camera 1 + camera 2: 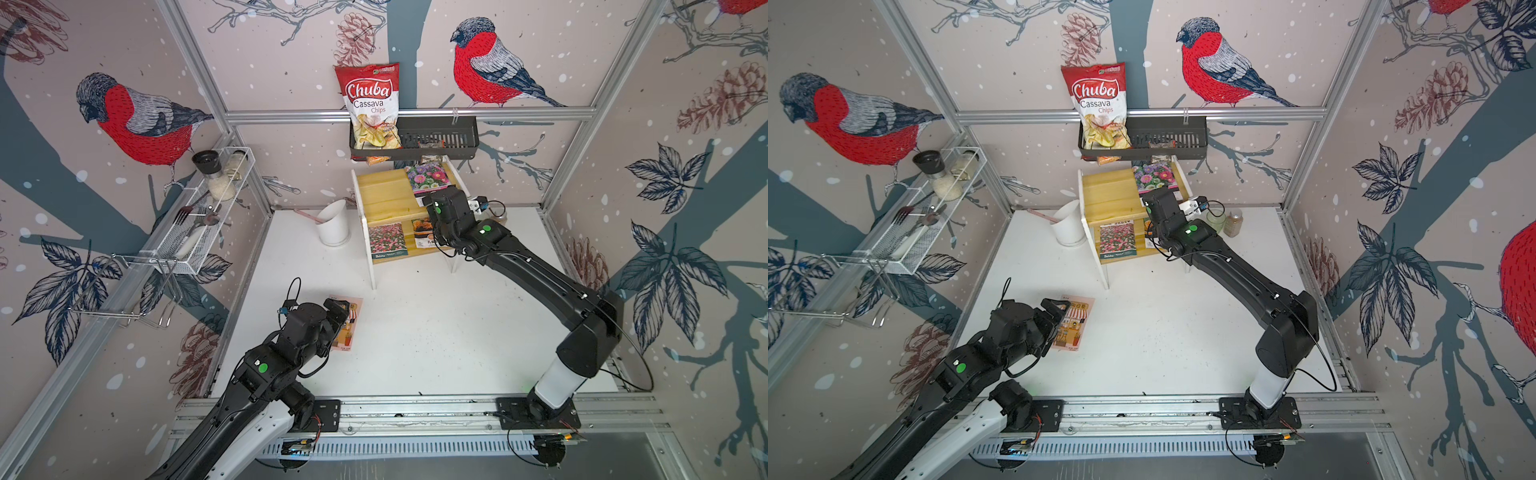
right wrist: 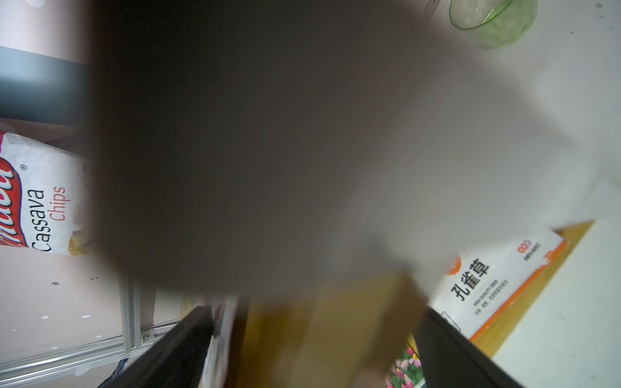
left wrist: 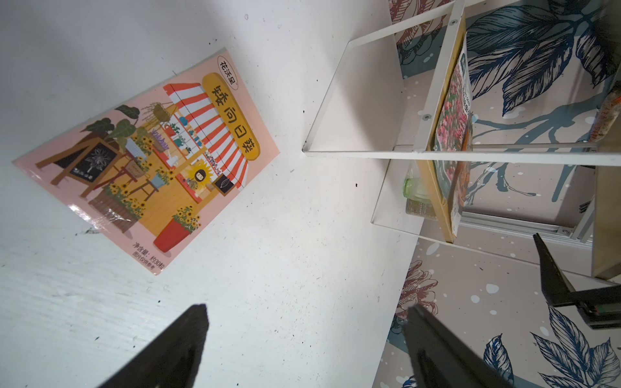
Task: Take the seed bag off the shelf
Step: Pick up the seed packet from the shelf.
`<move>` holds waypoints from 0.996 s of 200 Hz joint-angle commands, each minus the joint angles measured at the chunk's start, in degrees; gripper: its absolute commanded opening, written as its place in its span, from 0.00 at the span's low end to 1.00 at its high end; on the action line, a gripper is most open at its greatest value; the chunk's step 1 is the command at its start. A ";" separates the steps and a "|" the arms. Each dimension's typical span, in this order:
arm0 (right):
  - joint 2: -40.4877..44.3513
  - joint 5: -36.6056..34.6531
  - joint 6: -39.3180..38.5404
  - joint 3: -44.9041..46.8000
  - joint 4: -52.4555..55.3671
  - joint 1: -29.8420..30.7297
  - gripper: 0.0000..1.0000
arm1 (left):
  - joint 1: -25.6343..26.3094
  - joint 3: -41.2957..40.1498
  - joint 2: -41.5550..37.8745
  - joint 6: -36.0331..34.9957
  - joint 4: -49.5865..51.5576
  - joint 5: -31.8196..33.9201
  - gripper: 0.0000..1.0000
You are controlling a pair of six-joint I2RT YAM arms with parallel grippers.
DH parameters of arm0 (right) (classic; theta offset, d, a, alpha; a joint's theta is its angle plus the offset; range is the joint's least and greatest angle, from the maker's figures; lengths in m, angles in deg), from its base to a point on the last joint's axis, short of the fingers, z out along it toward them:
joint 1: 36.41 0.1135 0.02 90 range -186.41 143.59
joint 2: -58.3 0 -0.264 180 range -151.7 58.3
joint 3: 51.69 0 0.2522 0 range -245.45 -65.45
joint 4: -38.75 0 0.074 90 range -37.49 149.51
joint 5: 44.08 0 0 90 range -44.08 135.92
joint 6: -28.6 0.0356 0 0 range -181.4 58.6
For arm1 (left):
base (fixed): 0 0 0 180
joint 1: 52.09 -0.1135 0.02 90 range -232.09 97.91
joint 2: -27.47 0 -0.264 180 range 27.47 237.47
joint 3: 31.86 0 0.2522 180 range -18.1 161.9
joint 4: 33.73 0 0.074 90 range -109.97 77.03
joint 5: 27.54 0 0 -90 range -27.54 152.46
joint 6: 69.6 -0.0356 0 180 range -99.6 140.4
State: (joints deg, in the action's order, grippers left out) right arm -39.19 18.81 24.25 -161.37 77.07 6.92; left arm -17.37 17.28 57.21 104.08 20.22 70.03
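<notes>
The shelf [image 1: 386,195] stands at the back of the table. A flower-print seed bag [image 1: 426,176] lies on its top board in both top views, also [image 1: 1153,176]. My right gripper [image 1: 432,196] is at that board's front edge, just before this bag. In the right wrist view the gripper [image 2: 316,310] is open, its jaws standing one on each side of the blurred yellow board [image 2: 336,322]. A thin bag edge [image 2: 223,319] lies by one finger. Two more seed bags [image 1: 386,240] [image 1: 423,237] lie on the lower board. My left gripper [image 3: 307,307] hangs open over the table beside a pink seed bag [image 3: 151,161].
A black wall basket [image 1: 453,133] with a Chuba chips bag [image 1: 372,99] hangs just above the shelf. A white cup [image 1: 332,224] stands left of the shelf. A green glass [image 1: 1216,219] and a brown jar [image 1: 1233,222] stand right of it. A white wire rack [image 1: 208,208] lines the left wall.
</notes>
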 commanded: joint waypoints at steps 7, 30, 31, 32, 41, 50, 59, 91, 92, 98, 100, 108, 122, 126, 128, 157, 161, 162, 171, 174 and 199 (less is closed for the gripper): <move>0.50 3.26 2.24 1.38 5.72 0.70 0.97 | -0.17 -0.19 -0.54 0.70 -0.19 0.78 0.95; 1.42 3.28 2.53 1.98 6.02 0.70 0.97 | -0.18 -0.13 -0.56 0.61 -0.24 0.79 0.95; 1.47 3.29 2.52 2.06 6.03 0.70 0.97 | -0.18 -0.09 -0.56 0.61 -0.22 0.83 0.95; 1.49 3.29 2.56 2.10 6.07 0.70 0.97 | -0.18 -0.06 -0.56 0.65 -0.25 0.84 0.95; 1.84 3.63 2.55 2.05 6.36 0.70 0.97 | -0.18 -0.12 -0.59 0.52 -0.30 0.78 0.95; 2.14 3.90 2.55 2.08 6.51 0.70 0.97 | -0.18 -0.07 -0.56 0.54 -0.27 0.78 0.95; 2.53 4.04 2.57 2.15 6.70 0.85 0.97 | -0.24 -0.04 -0.69 0.51 -0.24 0.85 0.95; 3.66 4.53 2.66 3.27 6.27 1.29 0.98 | -0.22 -0.22 -0.73 0.36 -0.28 0.70 0.95; 3.73 4.53 2.67 3.32 6.24 1.31 0.98 | -0.20 -0.22 -0.73 0.39 -0.28 0.65 0.95; 3.96 4.65 2.83 3.58 6.12 1.32 0.97 | -0.20 -0.22 -0.71 0.28 -0.28 0.65 0.95; 4.02 4.65 2.85 3.69 6.12 1.38 0.97 | -0.18 -0.22 -0.73 0.26 -0.28 0.61 0.95; 4.30 4.78 3.07 4.10 5.99 1.47 0.97 | -0.25 -0.20 -0.76 0.18 -0.27 0.57 0.95; 5.00 4.83 3.17 5.18 5.30 1.71 0.96 | -0.27 -0.10 -0.82 0.13 -0.08 0.51 0.95; 5.22 4.75 3.13 5.41 5.10 1.73 0.95 | -0.34 -0.03 -0.82 0.08 0.02 0.51 0.95; 5.32 4.71 3.13 5.53 4.96 1.75 0.94 | -0.29 0.03 -0.78 0.10 0.06 0.51 0.95; 6.15 4.40 2.49 6.04 4.08 2.17 0.89 | -0.28 0.39 -0.89 -0.14 0.38 0.64 0.95; 6.25 4.44 2.44 6.01 4.02 2.26 0.88 | -0.27 0.32 -0.80 -0.17 0.41 0.52 0.95; 6.26 4.44 2.34 6.01 3.97 2.27 0.88 | -0.27 0.36 -0.81 -0.18 0.42 0.52 0.95; 6.43 4.35 1.99 5.97 3.81 2.52 0.86 | -0.27 0.37 -0.82 -0.33 0.42 0.52 0.95; 6.48 4.35 1.97 6.02 3.68 2.54 0.86 | -0.30 0.39 -0.82 -0.36 0.47 0.47 0.95; 7.03 4.39 1.39 6.26 3.20 3.23 0.82 | -0.29 0.64 -0.78 -0.53 0.67 0.34 0.95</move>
State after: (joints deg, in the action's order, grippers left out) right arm -32.68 22.28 27.03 -155.53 77.04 9.59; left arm -17.48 17.19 56.42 104.39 20.44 70.12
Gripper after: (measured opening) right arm 0.829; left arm 0.949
